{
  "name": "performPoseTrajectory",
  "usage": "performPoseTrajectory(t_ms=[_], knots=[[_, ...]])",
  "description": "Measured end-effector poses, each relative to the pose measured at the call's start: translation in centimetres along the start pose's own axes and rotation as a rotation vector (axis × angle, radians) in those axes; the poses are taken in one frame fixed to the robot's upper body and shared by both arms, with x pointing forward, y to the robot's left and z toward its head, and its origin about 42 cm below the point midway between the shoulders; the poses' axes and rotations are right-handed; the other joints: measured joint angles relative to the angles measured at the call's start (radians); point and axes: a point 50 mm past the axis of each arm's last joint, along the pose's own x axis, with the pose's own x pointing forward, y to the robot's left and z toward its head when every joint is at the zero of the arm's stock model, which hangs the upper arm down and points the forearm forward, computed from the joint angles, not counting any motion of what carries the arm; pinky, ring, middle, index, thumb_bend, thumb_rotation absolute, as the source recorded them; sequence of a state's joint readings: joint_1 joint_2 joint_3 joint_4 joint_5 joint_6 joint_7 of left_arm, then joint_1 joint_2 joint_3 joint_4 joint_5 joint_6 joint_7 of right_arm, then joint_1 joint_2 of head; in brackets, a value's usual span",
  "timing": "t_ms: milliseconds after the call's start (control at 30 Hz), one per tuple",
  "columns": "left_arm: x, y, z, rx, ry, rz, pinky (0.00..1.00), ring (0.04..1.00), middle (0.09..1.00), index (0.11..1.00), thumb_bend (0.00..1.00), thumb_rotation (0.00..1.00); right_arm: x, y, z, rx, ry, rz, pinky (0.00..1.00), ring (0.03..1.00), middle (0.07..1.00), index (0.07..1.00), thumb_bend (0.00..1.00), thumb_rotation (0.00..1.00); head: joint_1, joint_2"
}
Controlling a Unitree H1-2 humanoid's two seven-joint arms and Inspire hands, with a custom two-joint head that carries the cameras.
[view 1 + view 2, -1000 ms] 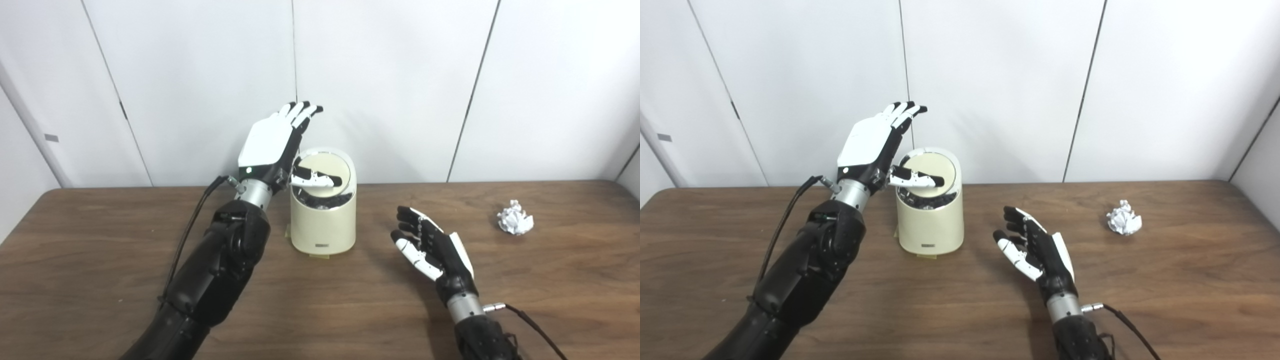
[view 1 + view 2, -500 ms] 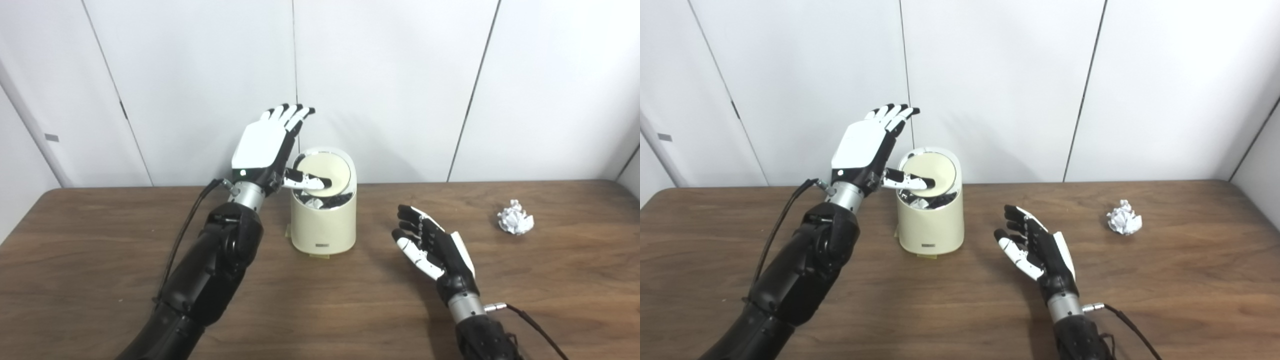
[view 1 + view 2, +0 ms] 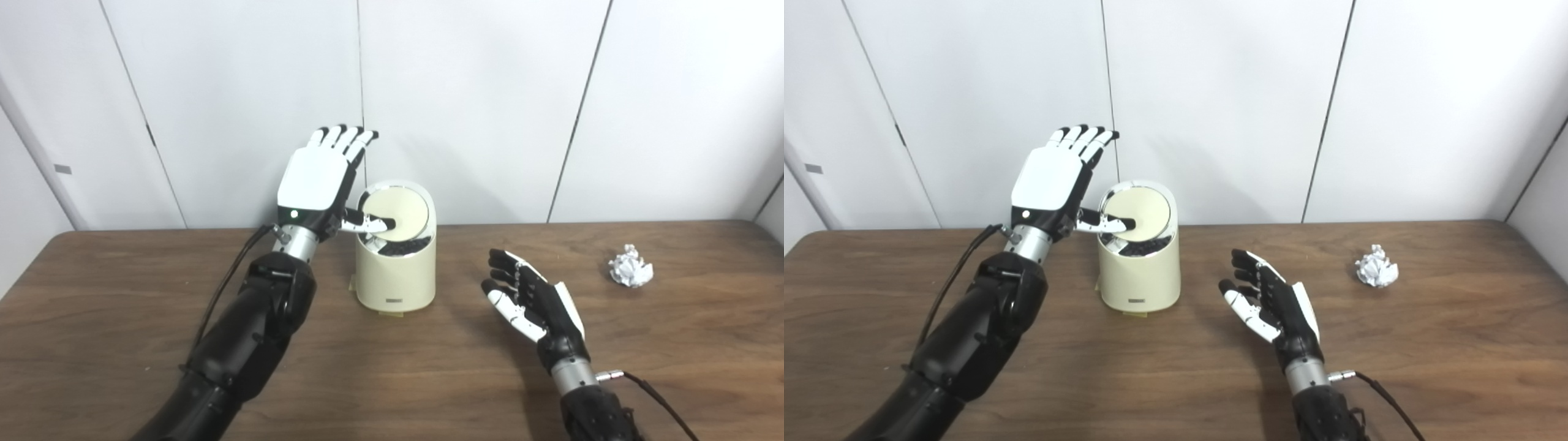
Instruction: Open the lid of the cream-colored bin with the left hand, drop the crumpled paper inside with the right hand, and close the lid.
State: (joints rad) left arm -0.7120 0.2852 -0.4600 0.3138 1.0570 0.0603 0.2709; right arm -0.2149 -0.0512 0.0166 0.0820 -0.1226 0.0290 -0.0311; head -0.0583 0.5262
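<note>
The cream-colored bin (image 3: 396,275) stands on the table at the back middle. Its round lid (image 3: 401,211) is shut, with a dark, shiny rim below its front edge. My left hand (image 3: 321,180) is open and upright just left of the bin, fingers pointing up, its thumb lying across the lid. A crumpled white paper ball (image 3: 631,266) lies on the table at the right. My right hand (image 3: 533,303) is open and empty, palm turned left, between the bin and the paper.
The wooden table (image 3: 392,367) runs up to a white panelled wall (image 3: 478,92) just behind the bin. Cables trail from both wrists.
My left hand has drawn back to the left, its thumb sliding off toward the lid's left edge. The lid has not moved. The right hand hardly moved.
</note>
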Motion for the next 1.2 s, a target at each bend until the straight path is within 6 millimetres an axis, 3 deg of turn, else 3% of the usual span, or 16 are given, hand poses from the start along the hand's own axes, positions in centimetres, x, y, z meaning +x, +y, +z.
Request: performPoseTrajectory(t_ms=[300, 633, 1200], knots=[[-1.0, -0.9, 0.3, 0.165, -0.154, 0.012, 1.0, 1.0, 0.965, 0.958, 1.0, 0.23, 0.0, 0.2, 0.0, -0.012, 0.001, 0.004, 0.76, 0.834, 0.837, 0.812, 0.23, 0.47, -0.002, -0.002], [-1.1, -1.4, 0.3, 0.289, -0.254, 0.056, 1.0, 0.989, 0.966, 0.948, 1.0, 0.26, 0.0, 0.4, 0.0, -0.004, 0.007, 0.004, 0.76, 0.833, 0.837, 0.814, 0.22, 0.42, -0.005, 0.008], [-0.9, -1.0, -0.9, 0.204, -0.226, 0.024, 1.0, 0.989, 0.939, 0.934, 1.0, 0.29, 0.1, 0.4, -0.6, -0.009, 0.02, 0.007, 0.76, 0.832, 0.834, 0.812, 0.23, 0.47, -0.002, 0.0]])
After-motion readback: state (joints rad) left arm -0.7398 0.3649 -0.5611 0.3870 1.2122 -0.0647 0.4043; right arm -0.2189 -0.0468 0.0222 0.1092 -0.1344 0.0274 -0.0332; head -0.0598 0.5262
